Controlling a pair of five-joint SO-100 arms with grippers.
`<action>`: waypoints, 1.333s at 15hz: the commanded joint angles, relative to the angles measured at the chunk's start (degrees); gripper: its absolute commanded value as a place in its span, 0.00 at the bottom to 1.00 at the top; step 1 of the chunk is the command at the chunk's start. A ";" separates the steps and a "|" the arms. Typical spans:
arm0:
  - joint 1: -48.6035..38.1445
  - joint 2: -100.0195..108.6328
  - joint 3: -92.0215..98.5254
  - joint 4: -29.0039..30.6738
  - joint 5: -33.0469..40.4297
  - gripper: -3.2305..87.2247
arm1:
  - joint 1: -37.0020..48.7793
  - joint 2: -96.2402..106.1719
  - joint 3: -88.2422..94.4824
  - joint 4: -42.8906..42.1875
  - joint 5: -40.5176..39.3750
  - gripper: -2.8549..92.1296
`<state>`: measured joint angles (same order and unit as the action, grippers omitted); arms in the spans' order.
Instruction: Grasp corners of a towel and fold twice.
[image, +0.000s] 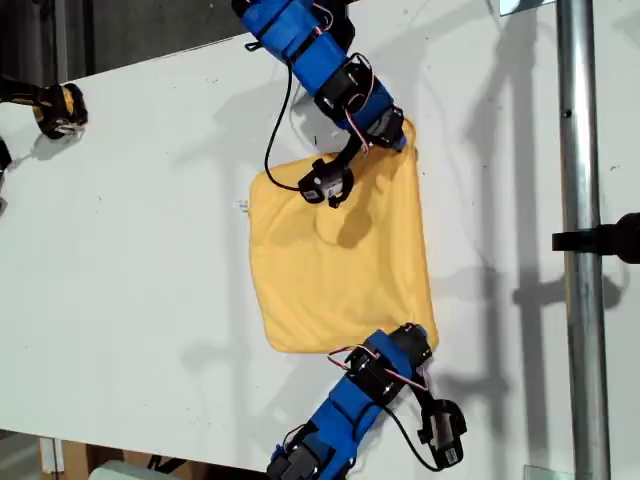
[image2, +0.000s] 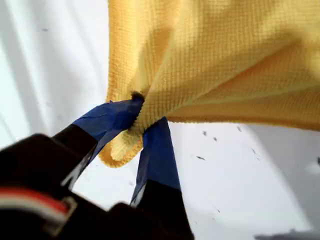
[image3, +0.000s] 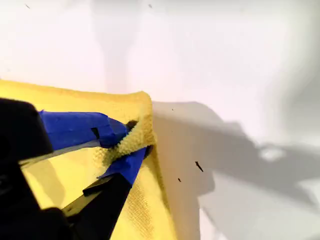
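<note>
The yellow towel (image: 340, 250) lies spread on the white table (image: 130, 250). My first gripper (image: 418, 333) is on the arm at the bottom of the exterior view. It is shut on the towel's corner (image2: 120, 150) nearest that arm, and cloth (image2: 225, 60) rises off the table beyond its blue-taped fingers (image2: 157, 150). On the arm at the top of the exterior view, my second gripper (image: 400, 135) (image3: 132, 140) is shut on the neighbouring corner (image3: 140, 132). The two other corners (image: 262, 180) (image: 285, 345) rest flat, toward the exterior view's left.
A metal pole (image: 580, 150) with a black clamp (image: 610, 238) runs down the exterior view's right. A yellow-and-black object (image: 60, 108) sits at the upper left of the exterior view. The table's edge runs along the bottom left.
</note>
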<state>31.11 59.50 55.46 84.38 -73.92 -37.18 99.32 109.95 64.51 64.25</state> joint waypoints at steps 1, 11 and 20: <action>2.55 5.27 -0.62 -4.57 2.37 0.02 | -4.66 -2.46 -10.20 1.32 -1.23 0.03; -16.26 18.54 6.33 3.87 12.04 0.02 | 20.74 0.88 -20.65 18.19 -17.84 0.03; -53.61 39.46 42.63 -5.10 28.30 0.02 | 65.83 1.14 -13.54 14.94 -40.25 0.03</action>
<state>-17.67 95.54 97.65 80.51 -47.81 23.73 98.79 97.21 80.95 26.63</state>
